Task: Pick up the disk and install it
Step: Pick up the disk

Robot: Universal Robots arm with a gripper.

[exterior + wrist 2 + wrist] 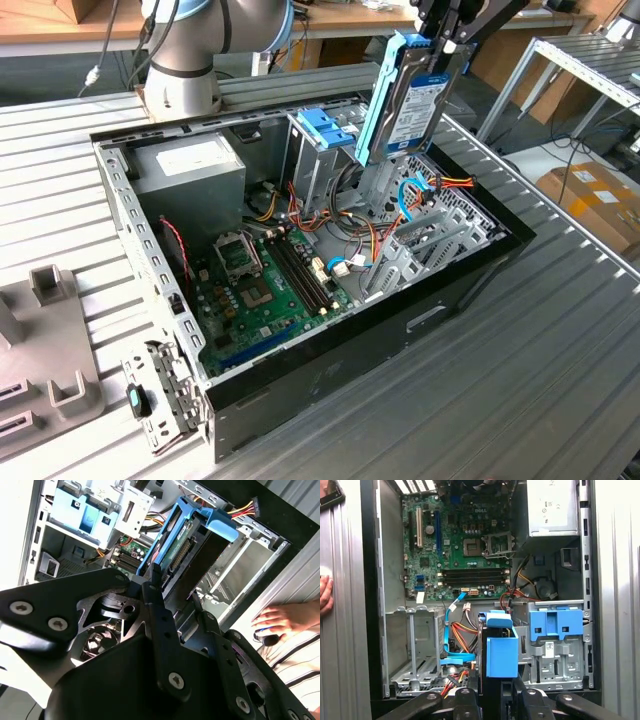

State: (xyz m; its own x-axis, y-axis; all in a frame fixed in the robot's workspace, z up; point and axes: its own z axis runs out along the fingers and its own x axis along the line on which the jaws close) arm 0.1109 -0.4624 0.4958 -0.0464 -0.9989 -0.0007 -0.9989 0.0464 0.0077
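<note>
Pinched at its upper end by the gripper [447, 45], jaws pressed tight against the two broad faces: the disk [412, 100]. Hangs on edge, long side nearly upright, above the open computer case [300, 390], over that case's far corner toward the exterior view's right. Sits clear of everything below, just above the tangle of cables [415, 190]. Falls, in the first wrist view, between the cage with the blue latch [555, 625] and the empty metal bay [412, 645]. Not yet seated in either.

Judged stiff and fairly heavy for its size: metal casing, no give anywhere. Smooth, flat faces, so probably slippery under a weak squeeze; calls for a firm clamp across the thickness, as here. Delicate all the same: likely to suffer from a knock or a drop, and carries a bare circuit board on one face, edge-on in the second wrist view, better spared any point pressure. Light-blue side rails [165, 535] of thin plastic, likely springy and meant to ride in the bay's guides; best left free, not gripped.

Beside the case, on the slatted tabletop [560, 380]: a person's hand [280, 620], well apart from the disk.
</note>
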